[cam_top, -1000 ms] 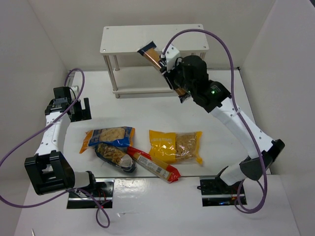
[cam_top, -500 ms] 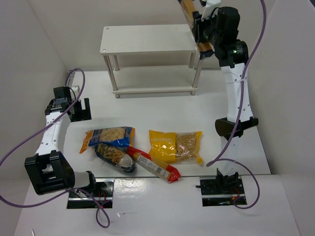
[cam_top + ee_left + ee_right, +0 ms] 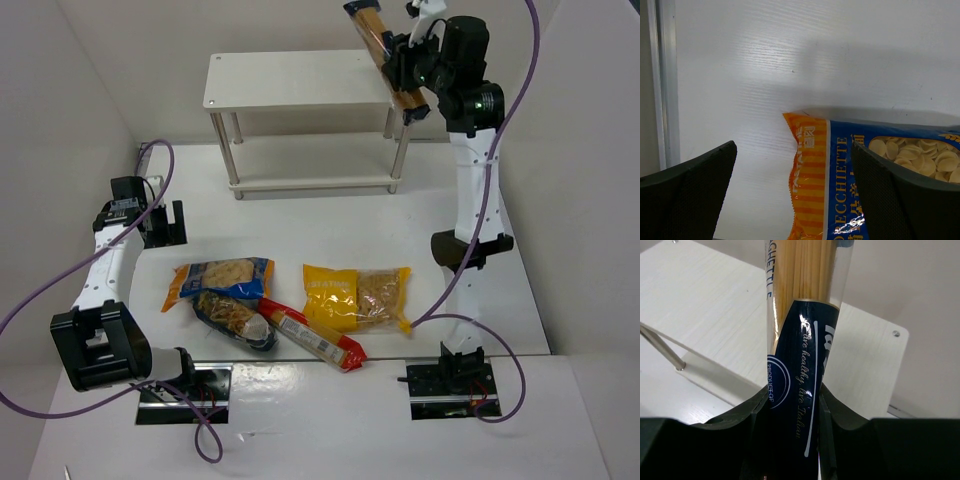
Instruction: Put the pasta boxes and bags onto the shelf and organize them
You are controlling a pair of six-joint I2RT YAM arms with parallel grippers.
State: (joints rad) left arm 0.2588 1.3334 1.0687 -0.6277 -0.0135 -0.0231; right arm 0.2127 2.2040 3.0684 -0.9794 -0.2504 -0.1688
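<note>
Right gripper (image 3: 792, 405) pinching glossy cylindrical spaghetti pack (image 3: 805, 300), over matte white shelf (image 3: 700, 305), left gripper (image 3: 795, 195) spread

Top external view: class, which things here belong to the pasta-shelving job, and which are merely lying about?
Belong to the job:
spaghetti pack, clamped in the right gripper
red-yellow pack
yellow windowed bag
blue-orange bag
clear dark-blue bag
shelf

Just lying about:
purple cables
metal base plates
</note>
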